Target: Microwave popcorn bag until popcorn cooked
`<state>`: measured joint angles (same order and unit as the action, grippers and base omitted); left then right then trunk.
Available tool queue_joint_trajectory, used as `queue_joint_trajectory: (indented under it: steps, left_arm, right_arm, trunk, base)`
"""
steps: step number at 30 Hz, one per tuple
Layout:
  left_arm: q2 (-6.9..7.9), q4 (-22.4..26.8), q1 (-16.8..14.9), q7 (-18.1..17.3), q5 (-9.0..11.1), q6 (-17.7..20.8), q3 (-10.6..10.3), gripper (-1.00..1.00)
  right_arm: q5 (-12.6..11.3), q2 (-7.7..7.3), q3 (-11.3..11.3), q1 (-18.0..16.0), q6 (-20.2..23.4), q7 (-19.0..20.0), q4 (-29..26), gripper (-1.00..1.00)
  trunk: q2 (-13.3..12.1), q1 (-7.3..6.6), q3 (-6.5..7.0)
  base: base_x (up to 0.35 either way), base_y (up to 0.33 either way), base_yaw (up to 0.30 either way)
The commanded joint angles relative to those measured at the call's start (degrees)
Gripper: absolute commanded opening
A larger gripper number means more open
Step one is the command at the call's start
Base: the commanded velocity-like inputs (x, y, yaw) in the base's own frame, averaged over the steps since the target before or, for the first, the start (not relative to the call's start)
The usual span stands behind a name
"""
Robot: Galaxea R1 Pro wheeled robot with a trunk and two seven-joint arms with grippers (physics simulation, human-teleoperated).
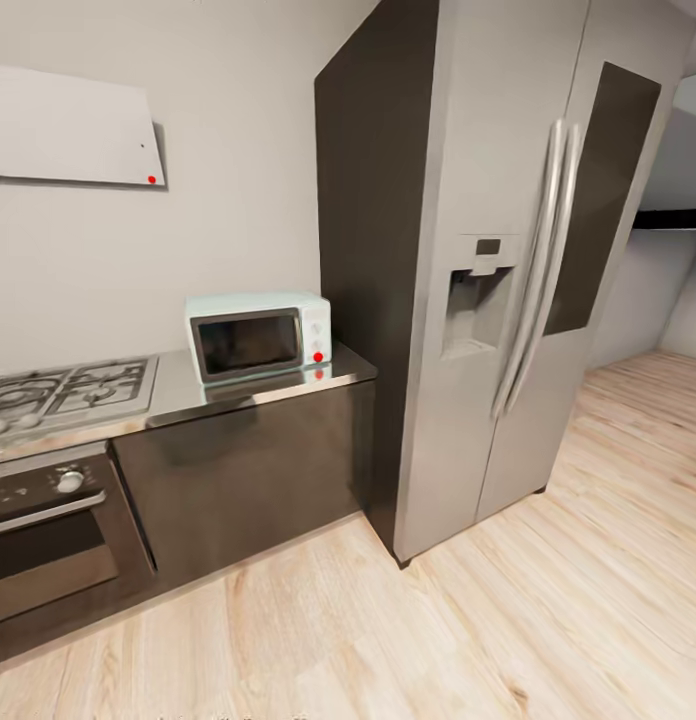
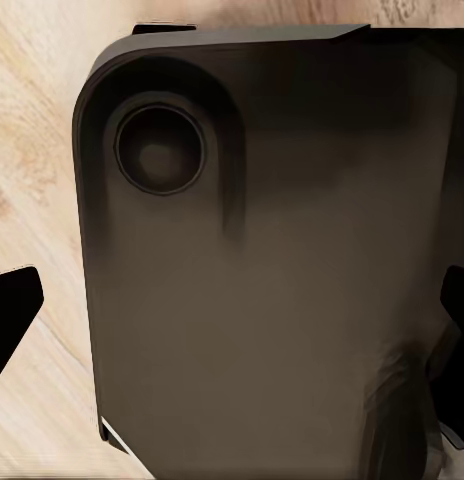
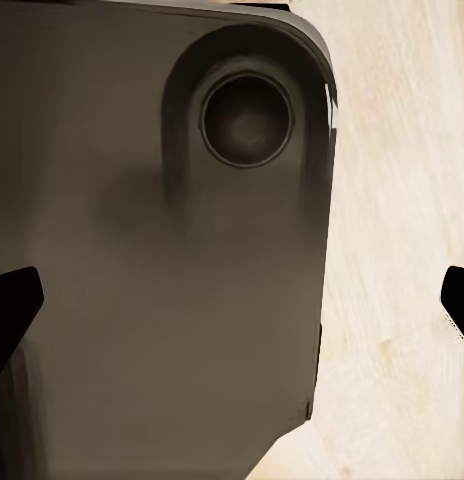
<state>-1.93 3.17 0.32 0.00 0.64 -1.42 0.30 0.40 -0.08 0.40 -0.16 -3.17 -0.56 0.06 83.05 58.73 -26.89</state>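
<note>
Fingers (image 2: 12, 325) of the left gripper and fingers (image 3: 14, 310) of the right gripper spread wide, holding nothing, each pointed down over the robot's dark base (image 2: 272, 300) and wood floor (image 1: 548, 600). Microwave (image 1: 258, 338), door shut, sits at 11 o'clock on the steel table (image 1: 178, 400), near its right edge beside the fridge (image 1: 508, 260). Hob (image 1: 68, 392) and oven (image 1: 48, 540) lie toward 9 o'clock. Open floor runs toward 3 o'clock.

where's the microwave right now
In the head view, left of centre, the microwave sits door shut on the countertop, between the gas hob and the tall fridge.
</note>
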Motion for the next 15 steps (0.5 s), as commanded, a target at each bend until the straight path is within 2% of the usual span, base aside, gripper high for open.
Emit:
queue_joint_trajectory:
  steps: [1, 10, 15]
  left_arm:
    - [-0.01, 0.1, 0.0, 0.0, 0.1, -0.1, 0.0, 1.0]
    - [0.04, 0.0, 0.0, 0.0, 0.1, -0.1, 0.0, 1.0]
    - [0.08, 0.0, 0.0, -0.1, 3.0, 0.0, -0.1, 1.0]
  right_arm:
    - [0.0, 0.0, 0.0, 0.0, -0.2, -0.1, 0.0, 1.0]
    - [0.1, -0.01, 0.0, 0.0, -0.2, -0.1, 0.0, 1.0]
    - [0.1, -0.08, 0.0, 0.0, -0.2, -0.1, 0.0, 1.0]
  trunk:
    - [0.0, 0.0, -0.04]
    - [0.0, 0.0, -0.04]
    - [0.0, 0.0, -0.04]
  base:
    - [0.0, 0.0, 0.268]
    - [0.0, 0.0, 0.268]
    - [0.0, 0.0, 0.268]
